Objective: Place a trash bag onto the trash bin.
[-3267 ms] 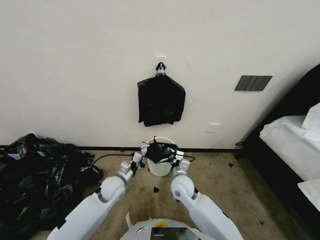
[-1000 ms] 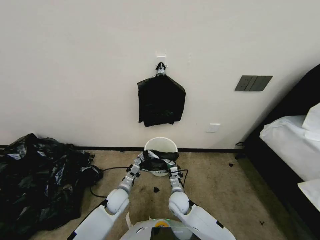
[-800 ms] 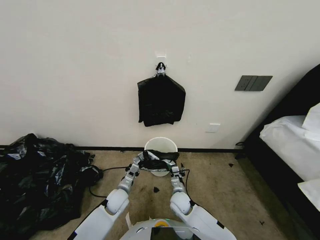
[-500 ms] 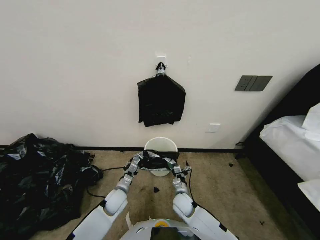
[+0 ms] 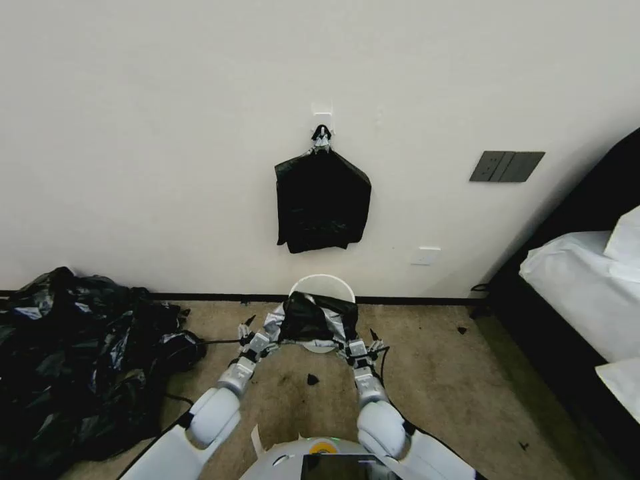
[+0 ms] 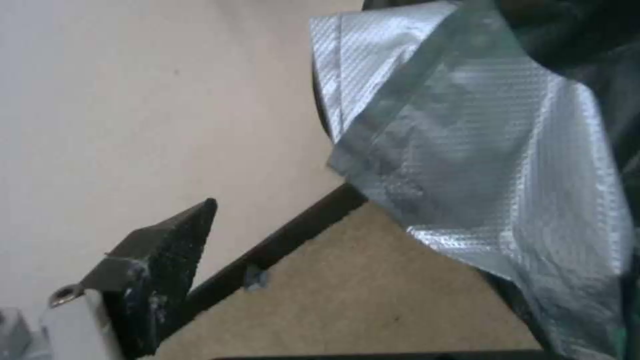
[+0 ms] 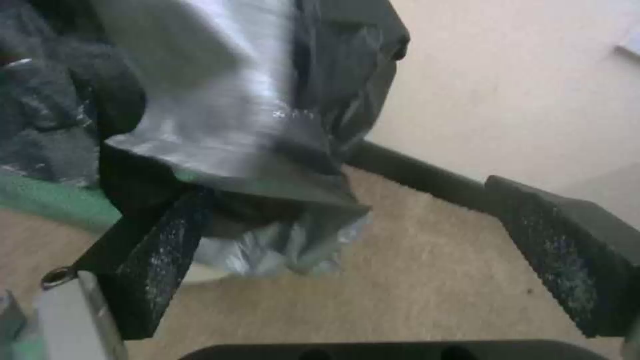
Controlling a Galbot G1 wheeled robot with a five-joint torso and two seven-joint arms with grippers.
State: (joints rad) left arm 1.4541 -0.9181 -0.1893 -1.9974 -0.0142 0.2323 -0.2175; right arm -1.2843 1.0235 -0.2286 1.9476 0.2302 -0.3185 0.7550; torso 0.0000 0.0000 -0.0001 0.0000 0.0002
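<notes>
Head view, left to right across the carpet: the left gripper stands beside the left edge of the trash bag, its jaws spread and empty; in the left wrist view one dark finger shows apart from the film, which hangs free. The bag is thin, glossy black plastic, silvery where light catches its fine embossed weave, creased and slack; it drapes over the near rim of the trash bin, a round cream-white lidless pail against the wall's baseboard, whose far rim stays bare. The right gripper sits at the bag's right edge, jaws wide apart; one pad lies close under a fold, though contact cannot be confirmed, and nothing is clamped. Judged from its sheen and sag, the film is very light, limp, slippery and easily torn or dragged off the rim. The best hold appears to be the mouth hem at two opposite points, pinched shallowly and stretched outward over the rim.
</notes>
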